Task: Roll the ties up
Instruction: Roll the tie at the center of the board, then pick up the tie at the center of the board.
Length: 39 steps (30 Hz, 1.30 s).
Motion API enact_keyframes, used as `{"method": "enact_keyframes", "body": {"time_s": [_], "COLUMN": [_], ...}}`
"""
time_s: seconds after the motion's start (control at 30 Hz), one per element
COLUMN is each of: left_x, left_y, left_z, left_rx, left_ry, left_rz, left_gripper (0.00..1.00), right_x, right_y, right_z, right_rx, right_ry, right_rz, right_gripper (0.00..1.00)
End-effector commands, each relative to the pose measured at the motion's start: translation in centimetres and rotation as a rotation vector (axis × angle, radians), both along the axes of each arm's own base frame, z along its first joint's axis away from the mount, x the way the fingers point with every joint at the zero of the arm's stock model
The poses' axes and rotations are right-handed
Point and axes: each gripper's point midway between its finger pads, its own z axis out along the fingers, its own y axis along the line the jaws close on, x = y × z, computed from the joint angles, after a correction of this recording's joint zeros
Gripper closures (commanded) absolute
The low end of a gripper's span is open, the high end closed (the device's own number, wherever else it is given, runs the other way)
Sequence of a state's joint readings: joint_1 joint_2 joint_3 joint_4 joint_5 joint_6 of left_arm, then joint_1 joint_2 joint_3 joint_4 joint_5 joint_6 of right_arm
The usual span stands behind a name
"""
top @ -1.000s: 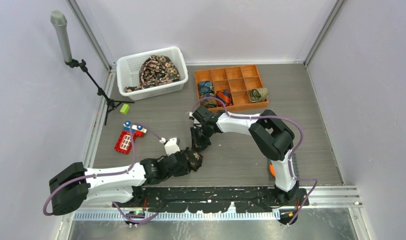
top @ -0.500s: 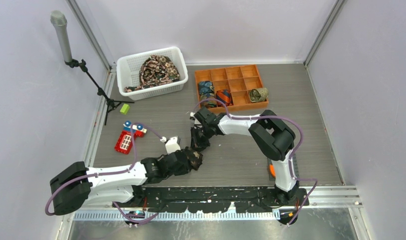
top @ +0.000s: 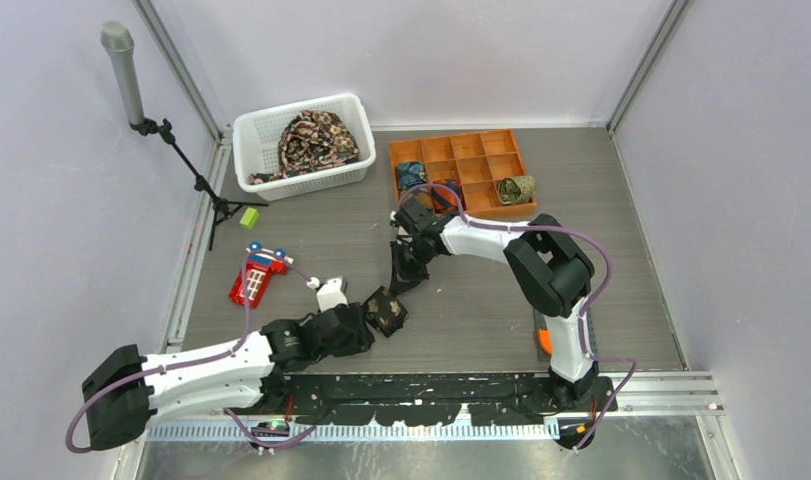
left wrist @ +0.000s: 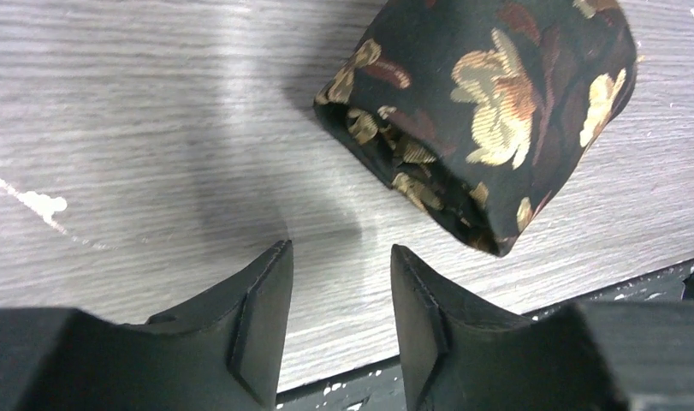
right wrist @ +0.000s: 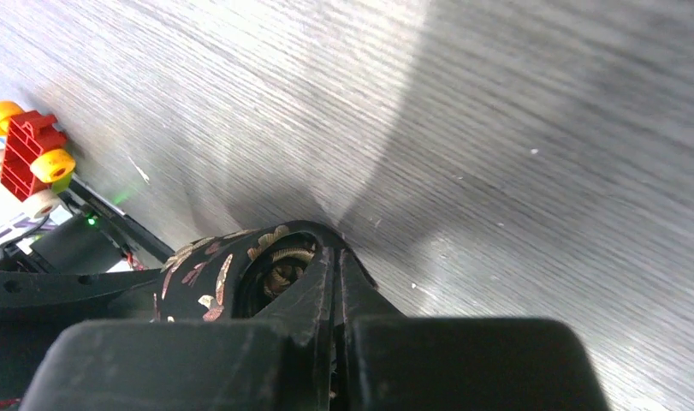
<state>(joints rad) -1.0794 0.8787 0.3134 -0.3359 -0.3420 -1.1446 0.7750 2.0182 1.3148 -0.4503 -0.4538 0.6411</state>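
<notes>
Left gripper (left wrist: pixel 341 253) parted and empty beside the black floral tie (left wrist: pixel 497 94), right gripper (right wrist: pixel 336 257) clamped on its fabric, pinch point hidden.

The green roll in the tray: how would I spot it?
Look for the orange tray at the far side of the table, right of the white basket. The olive roll lies at its right end, alone; the other rolls sit at the left end.

Left gripper (left wrist: pixel 339 250) parted, low; right gripper (right wrist: pixel 336 259) clamped on tie (right wrist: pixel 208 276).
</notes>
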Motion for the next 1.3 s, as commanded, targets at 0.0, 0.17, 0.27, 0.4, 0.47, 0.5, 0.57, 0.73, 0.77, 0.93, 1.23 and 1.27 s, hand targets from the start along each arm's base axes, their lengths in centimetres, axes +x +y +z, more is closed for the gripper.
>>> {"method": "enact_keyframes", "body": {"time_s": [0.0,0.17,0.27,0.4,0.47,0.5,0.57,0.73,0.77,0.93,1.23,1.27], "left_x": [-1.3,-1.3,-0.9,-0.2,0.2,0.7,1.5,3.9,4.3,6.7,8.0,8.3], "left_y": [1.6,2.4,2.5,2.0,1.5,1.2,0.6,0.1,0.0,-0.6,-1.9,-2.0], "left_z": [-0.3,2.5,4.9,8.1,9.4,10.2,10.9,11.8,11.7,11.1,8.1,7.7], "left_rx": [0.050,0.070,0.089,0.113,0.118,0.113,0.095,0.047,0.027,-0.146,-0.249,-0.256], "left_ry": [0.038,-0.014,-0.070,-0.120,-0.128,-0.135,-0.125,-0.061,-0.042,0.073,0.172,0.177], "left_rz": [-0.033,-0.081,-0.131,-0.218,-0.282,-0.303,-0.360,-0.456,-0.471,-0.476,-0.404,-0.383], "left_gripper": [0.50,0.33,0.20,0.12,0.08,0.08,0.05,0.03,0.03,0.05,0.08,0.08], "right_x": [1.7,2.9,3.4,3.1,2.6,2.0,1.0,-2.2,-2.7,-4.2,-5.8,-5.8], "right_y": [-0.4,-1.3,-2.7,-4.6,-5.5,-6.2,-7.2,-8.9,-8.9,-9.8,-8.0,-7.7], "right_z": [1.9,3.0,4.0,5.2,6.1,5.8,5.7,5.3,5.5,6.1,8.2,8.3], "right_rx": [-0.028,-0.057,-0.069,-0.070,-0.052,-0.058,-0.045,0.065,0.102,0.165,0.360,0.379], "right_ry": [-0.068,-0.103,-0.136,-0.186,-0.215,-0.213,-0.221,-0.211,-0.211,-0.215,-0.212,-0.208], "right_rz": [0.004,-0.017,-0.056,-0.130,-0.173,-0.190,-0.228,-0.309,-0.318,-0.344,-0.274,-0.271], "right_gripper": [0.97,0.89,0.79,0.60,0.54,0.52,0.47,0.34,0.33,0.33,0.22,0.22]}}
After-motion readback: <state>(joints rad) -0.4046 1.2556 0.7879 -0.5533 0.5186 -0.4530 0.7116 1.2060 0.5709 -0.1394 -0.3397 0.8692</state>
